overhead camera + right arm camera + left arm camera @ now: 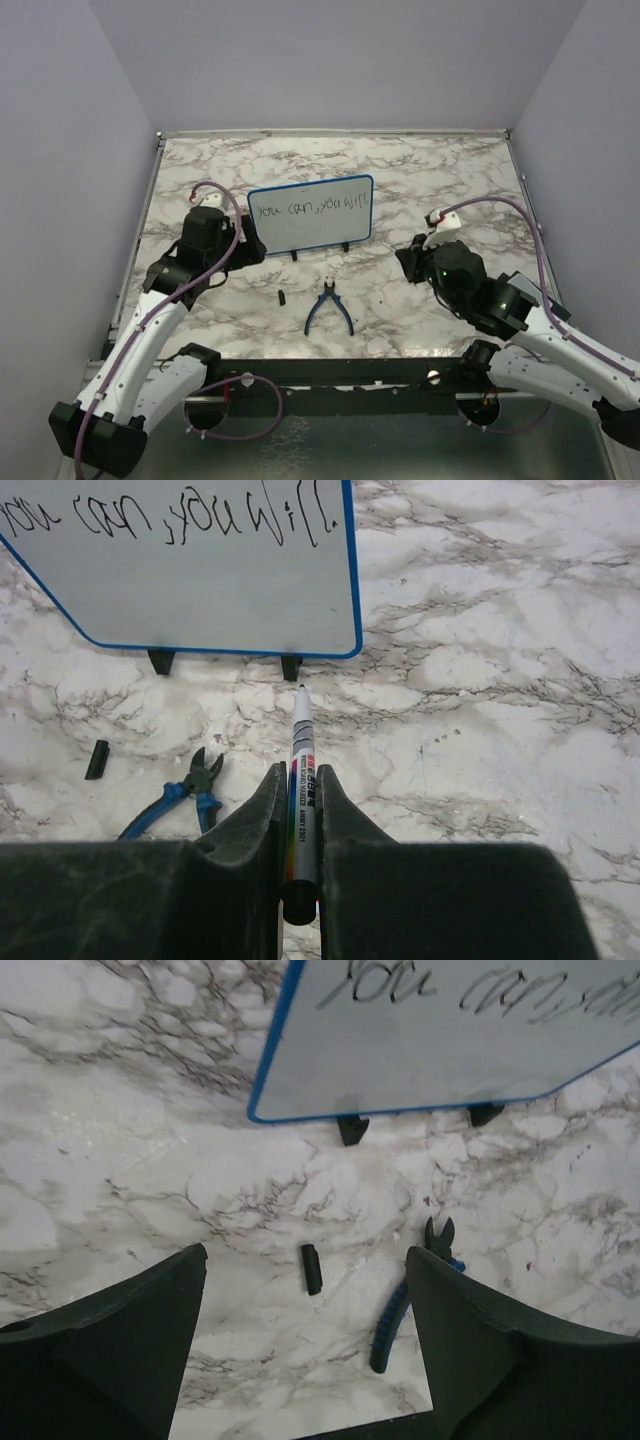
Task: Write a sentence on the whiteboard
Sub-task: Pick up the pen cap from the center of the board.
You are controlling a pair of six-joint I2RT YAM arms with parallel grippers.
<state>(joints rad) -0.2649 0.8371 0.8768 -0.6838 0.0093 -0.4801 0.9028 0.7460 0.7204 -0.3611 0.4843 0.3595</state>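
The whiteboard stands upright on small black feet at the middle of the marble table, blue-framed. One line of black handwriting, the sentence, runs across its top. In the right wrist view the whiteboard is ahead and to the left, with the sentence legible. My right gripper is shut on a white marker, uncapped, tip pointing toward the board's right foot and clear of the board. My left gripper is open with nothing between its fingers, hovering by the whiteboard near its lower left corner.
A small black marker cap lies on the table in front of the board. Blue-handled pliers lie just right of it. Both also show in the left wrist view: the cap and the pliers. Grey walls enclose the table.
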